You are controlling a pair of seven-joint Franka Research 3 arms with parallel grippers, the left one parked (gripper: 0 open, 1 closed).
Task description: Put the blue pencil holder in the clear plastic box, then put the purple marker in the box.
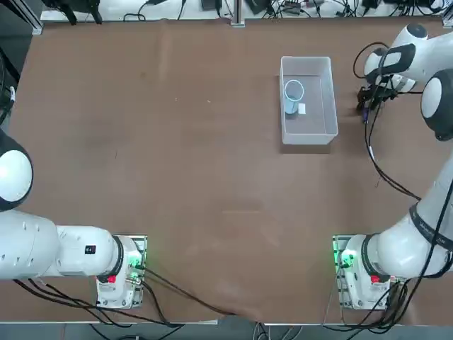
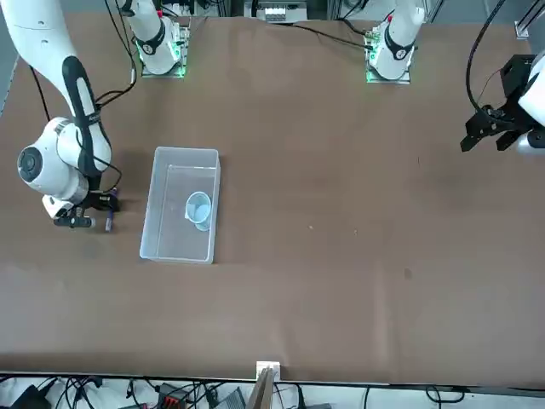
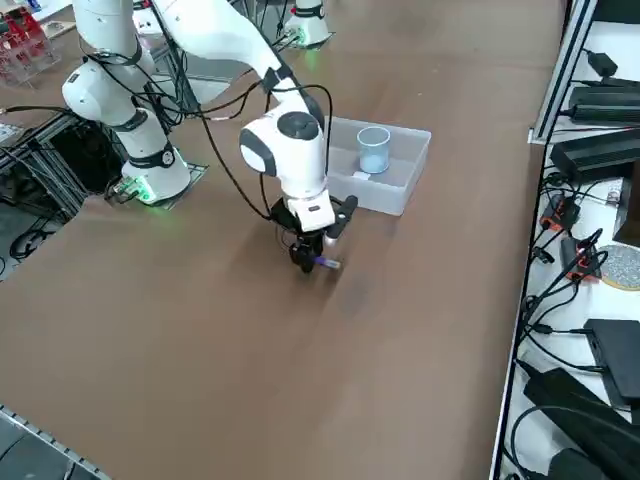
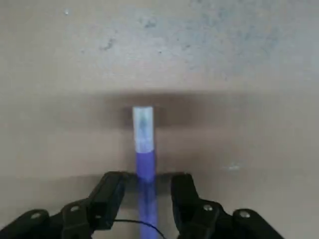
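1. And there was the right gripper (image 4: 149,177), out at the upper right of the top view, at the left side of the front view and close to the middle of the right side view, low over the brown table (image 1: 177,198)!
2. Its two black fingers (image 4: 110,196) stood spread, one on either side of the purple marker (image 4: 146,172), and the wrist view showed a strip of tabletop between the marker and each of them. No pinch there: the marker lay between the fingers, with neither one pressed against it.
3. The marker's white end (image 4: 143,129) poked out past the fingertips, its purple barrel running back between them; in the right side view that white end pointed to the right.
4. Over to the clear plastic box (image 1: 311,74), sitting in the upper part of the top view, right of centre, with the gripper and marker outside it, off to its right.
5. Inside the box was the light-blue pencil holder (image 1: 291,104), upright, its open rim facing up, near the box's left wall in the top view.
6. Just beside the holder, the small white label (image 1: 301,109) showed on the box's floor.
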